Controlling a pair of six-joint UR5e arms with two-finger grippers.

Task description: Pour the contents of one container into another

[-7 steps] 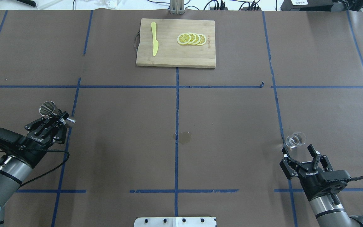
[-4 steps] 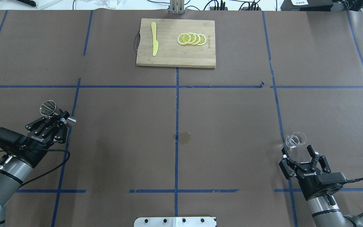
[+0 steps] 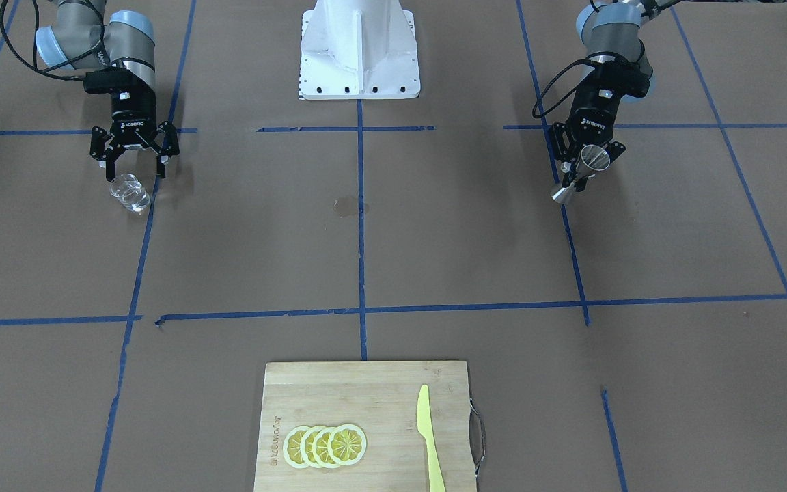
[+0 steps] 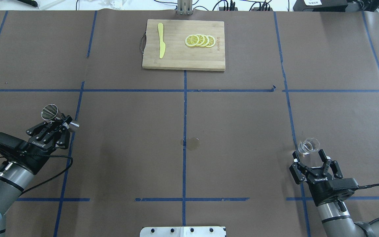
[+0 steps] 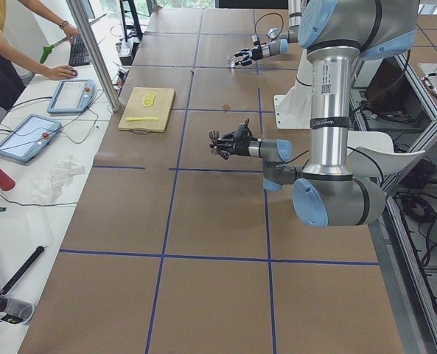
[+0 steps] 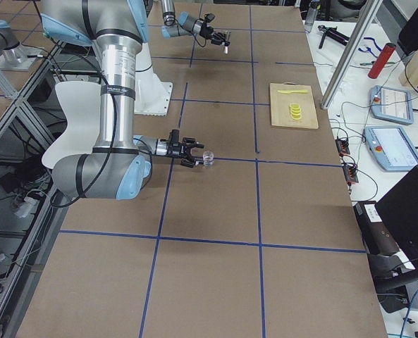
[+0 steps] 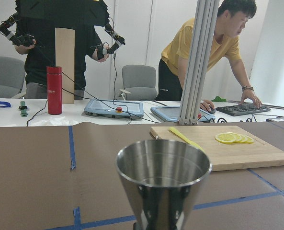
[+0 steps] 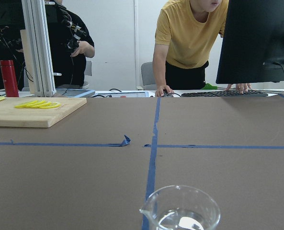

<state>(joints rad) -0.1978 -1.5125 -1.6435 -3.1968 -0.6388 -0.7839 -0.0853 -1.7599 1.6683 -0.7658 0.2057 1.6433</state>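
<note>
Though small, ROBOTIQ [image 3: 127,125] on right claw [image 3: 134,169]

Robot, twin-armed. Silver-grey tubular left arm [image 4: 2,185] and matching silver-grey tubular right arm [image 4: 336,220], with rounded pale blue joint caps [image 5: 314,214]. Black wrist blocks. Black two-finger left gripper [image 4: 63,121] and black two-finger right gripper [image 4: 309,158], with linked finger bars and white "ROBOTIQ" lettering on the body. Thin black cable [image 4: 377,186] from each wrist. White pedestal base [image 3: 358,55], with a row of dark screws along its foot

ROBOTIQ on left end effector [image 3: 581,171], on right end effector [image 3: 135,174], cutting board [image 3: 380,396] stamp illegible
</note>
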